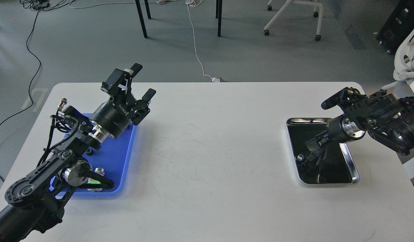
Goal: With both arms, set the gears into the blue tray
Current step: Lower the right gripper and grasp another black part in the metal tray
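Inside blue tray (124, 158): small silver part with green beside it (97, 181).

Blue tray (124, 158) matt plastic; silver-rimmed tray (351, 164) glossy metal; table (210, 151) scuffed.

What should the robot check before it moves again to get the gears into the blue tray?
1. Left gripper open, nothing in it: ok.
2. Blue tray lying flat on the table: ok.
3. Bare blue floor left in the tray: ok.
4. Right gripper reaching down into the silver-rimmed tray: ok.
5. Right gripper holding a gear: cannot tell, too dark.
6. Gears left in the silver-rimmed tray: cannot tell.
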Controlling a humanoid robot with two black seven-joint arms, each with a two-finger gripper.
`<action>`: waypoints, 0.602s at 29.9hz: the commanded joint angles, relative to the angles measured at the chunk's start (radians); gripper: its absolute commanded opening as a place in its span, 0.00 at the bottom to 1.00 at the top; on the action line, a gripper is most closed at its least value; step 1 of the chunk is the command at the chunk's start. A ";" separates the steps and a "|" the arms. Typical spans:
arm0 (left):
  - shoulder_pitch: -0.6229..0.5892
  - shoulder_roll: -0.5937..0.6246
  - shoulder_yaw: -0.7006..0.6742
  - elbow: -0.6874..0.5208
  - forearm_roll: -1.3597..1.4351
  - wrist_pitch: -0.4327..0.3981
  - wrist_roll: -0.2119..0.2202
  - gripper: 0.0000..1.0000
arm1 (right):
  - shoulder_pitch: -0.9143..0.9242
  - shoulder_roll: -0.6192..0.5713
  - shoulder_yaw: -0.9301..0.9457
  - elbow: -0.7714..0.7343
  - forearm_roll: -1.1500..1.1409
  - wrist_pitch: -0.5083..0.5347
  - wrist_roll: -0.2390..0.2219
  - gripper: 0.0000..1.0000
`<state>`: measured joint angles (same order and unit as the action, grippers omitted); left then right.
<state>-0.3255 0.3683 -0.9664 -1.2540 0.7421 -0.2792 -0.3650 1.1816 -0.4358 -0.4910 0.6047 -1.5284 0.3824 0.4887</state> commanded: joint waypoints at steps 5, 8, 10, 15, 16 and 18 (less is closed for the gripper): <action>0.000 0.000 0.000 -0.001 0.000 0.000 0.000 0.98 | 0.000 0.000 0.000 -0.002 -0.001 0.000 0.000 0.64; 0.000 0.000 0.000 -0.001 0.000 0.000 0.000 0.98 | 0.000 0.002 0.000 -0.003 -0.001 0.000 0.000 0.60; 0.000 -0.002 0.000 0.001 0.000 0.000 0.000 0.98 | -0.002 0.002 0.000 -0.005 -0.001 0.000 0.000 0.54; 0.000 -0.002 0.000 0.001 0.000 0.000 0.000 0.98 | -0.008 0.002 -0.003 -0.016 -0.001 0.000 0.000 0.39; 0.000 -0.002 0.000 0.001 0.000 0.000 0.000 0.98 | -0.011 0.002 -0.003 -0.017 -0.001 0.000 0.000 0.38; 0.000 -0.003 0.000 0.001 0.000 0.000 0.000 0.98 | -0.016 0.002 -0.003 -0.017 -0.001 0.000 0.000 0.35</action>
<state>-0.3252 0.3669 -0.9664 -1.2534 0.7426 -0.2793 -0.3650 1.1725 -0.4341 -0.4929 0.5888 -1.5291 0.3814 0.4891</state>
